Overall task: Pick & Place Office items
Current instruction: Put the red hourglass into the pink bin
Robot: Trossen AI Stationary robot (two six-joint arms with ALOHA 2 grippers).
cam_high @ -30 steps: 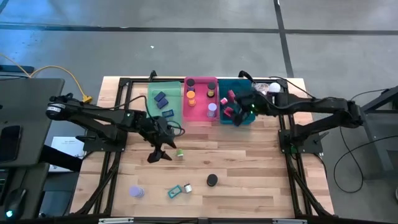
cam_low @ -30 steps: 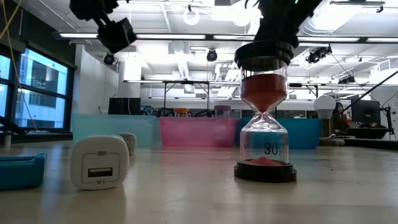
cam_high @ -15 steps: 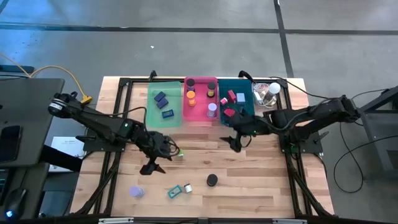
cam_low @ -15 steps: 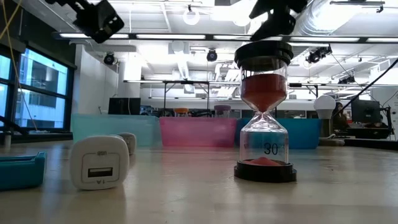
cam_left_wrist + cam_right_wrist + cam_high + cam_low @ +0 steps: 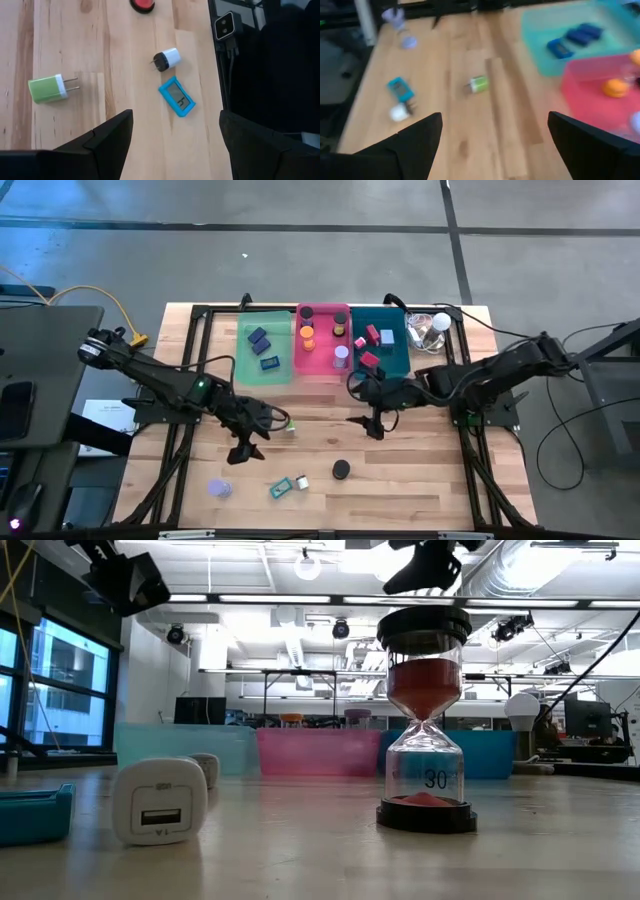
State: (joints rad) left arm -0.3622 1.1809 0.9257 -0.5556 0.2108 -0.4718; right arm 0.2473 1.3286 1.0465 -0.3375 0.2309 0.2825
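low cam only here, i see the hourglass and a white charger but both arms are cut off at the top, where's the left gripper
Observer: The left gripper is open above bare wood, close to a green charger, with nothing held.
Operator: and the right one
Observer: The right gripper is open and empty too, over the table in front of the teal tray.
Operator: anything else loose
Observer: A purple cylinder sits near the front edge, on the left arm's side.
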